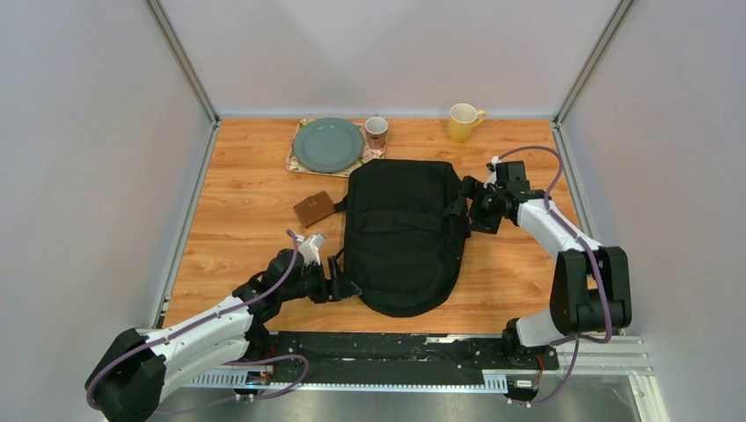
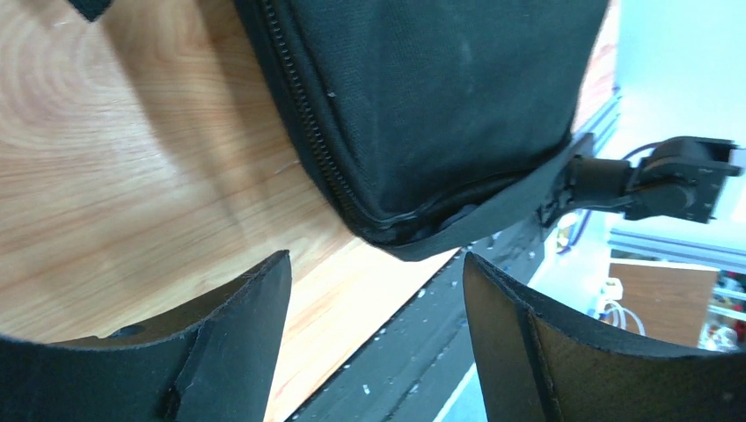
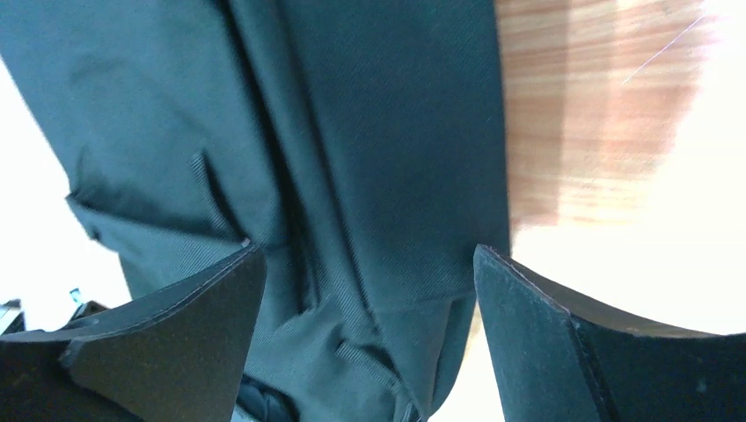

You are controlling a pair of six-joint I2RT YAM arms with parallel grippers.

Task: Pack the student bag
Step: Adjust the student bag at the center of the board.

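Observation:
The student bag is a large black backpack lying flat mid-table, its rounded end toward the arms. My left gripper is open and empty at the bag's lower left side; in the left wrist view the bag's zippered corner lies just ahead of the fingers. My right gripper is open against the bag's upper right edge; in the right wrist view black fabric and straps fill the gap between the spread fingers, which are not closed on it.
A small brown wallet-like item lies left of the bag. At the back are a grey-green plate on a mat, a patterned cup and a yellow mug. The table's front rail runs behind the arms.

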